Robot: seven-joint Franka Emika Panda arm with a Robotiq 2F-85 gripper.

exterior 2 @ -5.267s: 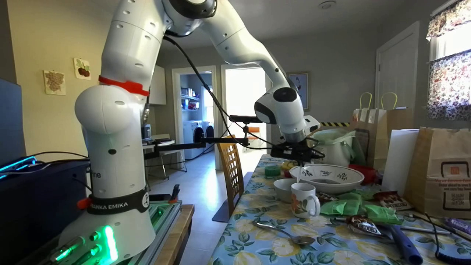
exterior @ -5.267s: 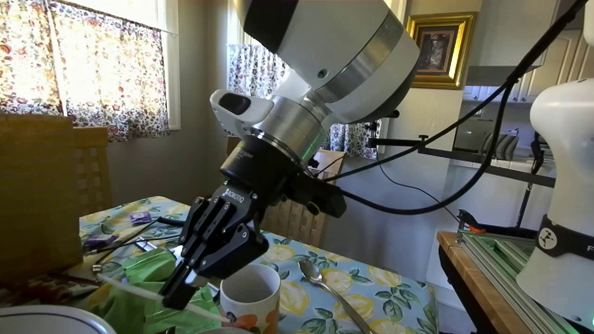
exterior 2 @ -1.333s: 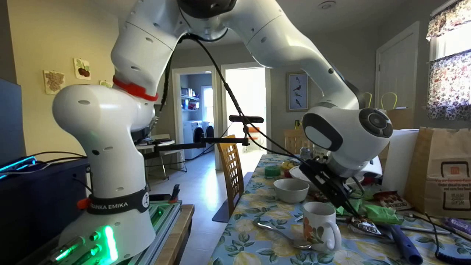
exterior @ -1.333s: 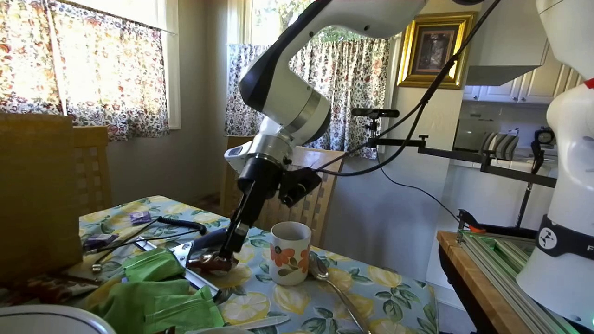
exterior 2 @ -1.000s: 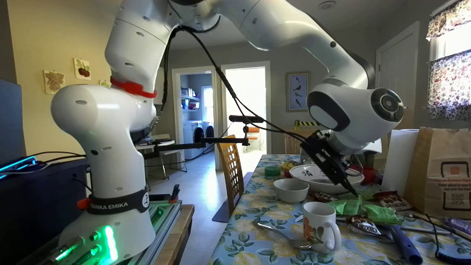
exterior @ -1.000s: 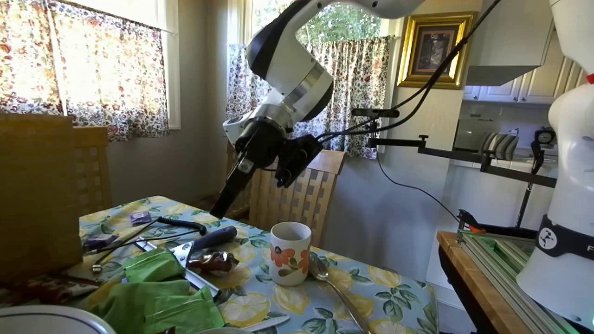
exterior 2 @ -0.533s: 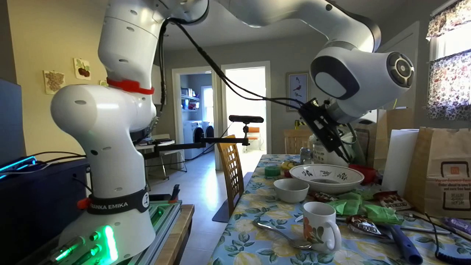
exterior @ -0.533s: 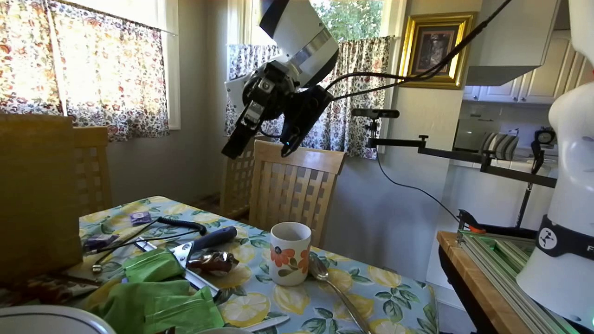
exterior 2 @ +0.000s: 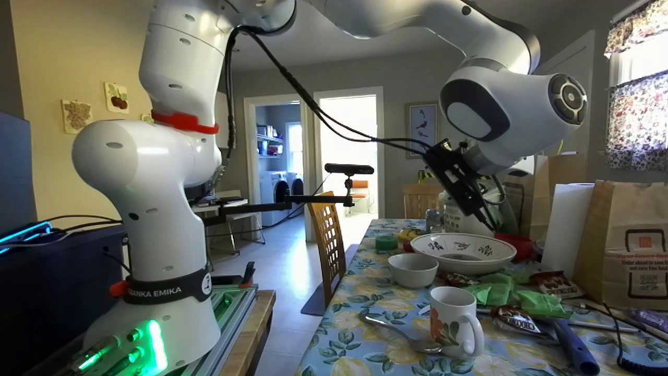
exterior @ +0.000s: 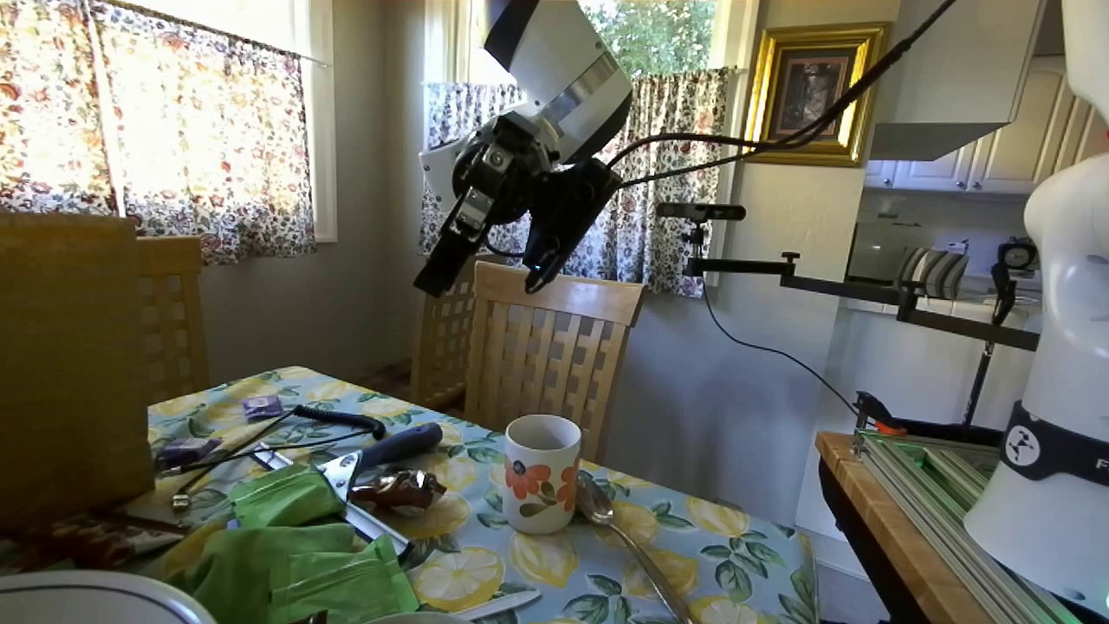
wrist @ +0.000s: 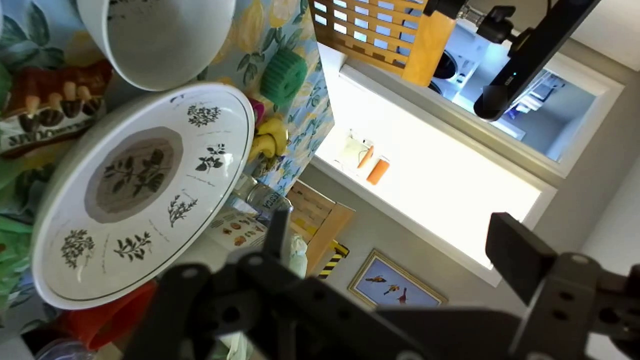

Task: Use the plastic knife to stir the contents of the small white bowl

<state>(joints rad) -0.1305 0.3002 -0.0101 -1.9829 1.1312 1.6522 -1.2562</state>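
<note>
Above the lemon-print tablecloth (exterior 2: 389, 303), a black two-fingered claw (wrist: 389, 235), fingers wide apart
The small round white bowl (exterior 2: 413, 275) stands beside the wide leaf-patterned white bowl (exterior 2: 467, 268); the white plastic knife (exterior: 499, 604), partly hidden, lies near the orange-flowered white mug (exterior: 541, 477)

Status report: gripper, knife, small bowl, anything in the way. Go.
Gripper open, empty. Knife on table, partly hidden. Small bowl upright. Mug near knife, might crowd a grasp.

the small bowl (exterior 2: 413, 272) is white, the mug (exterior: 541, 477) orange-flowered.
</note>
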